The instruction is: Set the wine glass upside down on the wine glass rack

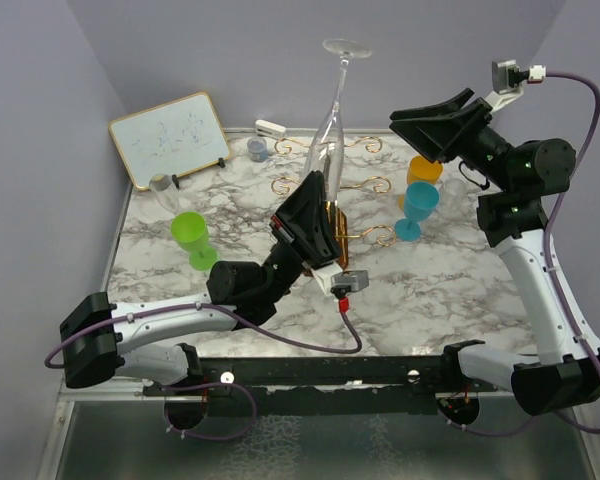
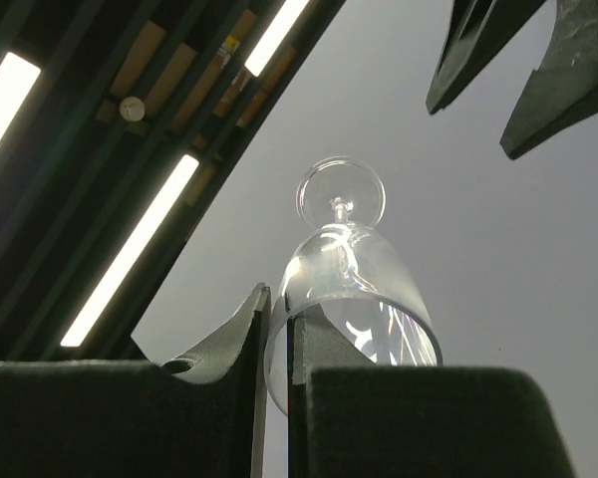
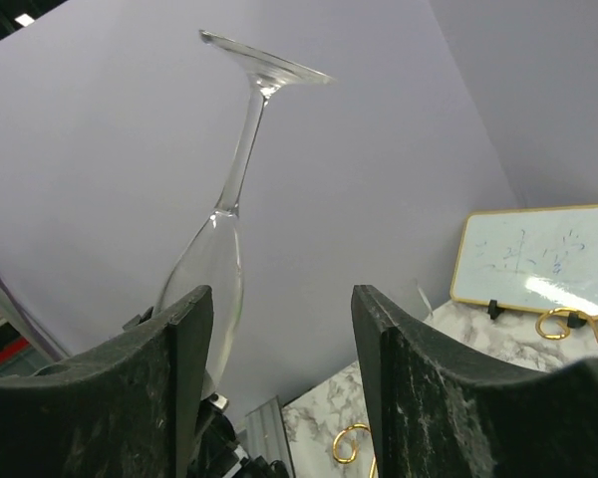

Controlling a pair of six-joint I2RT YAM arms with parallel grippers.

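The clear wine glass point(image 1: 327, 140) is held upside down in the air, foot uppermost, over the gold wire wine glass rack point(image 1: 375, 185). My left gripper point(image 1: 317, 190) is shut on the glass's rim. In the left wrist view one finger sits inside the bowl point(image 2: 349, 289) and the other outside, the gripper point(image 2: 277, 309) pinching the glass wall. My right gripper point(image 1: 430, 120) hangs raised to the right of the glass, apart from it. In the right wrist view that gripper point(image 3: 284, 309) is open with nothing between its fingers, and the wine glass point(image 3: 214, 269) is behind and above its left finger.
A whiteboard point(image 1: 170, 137) leans at the back left, with a small clear glass point(image 1: 165, 190) and a green cup point(image 1: 192, 235) in front of it. A blue goblet point(image 1: 417, 205) and an orange cup point(image 1: 424, 170) stand right of the rack. A small grey cup point(image 1: 257, 149) sits at the back.
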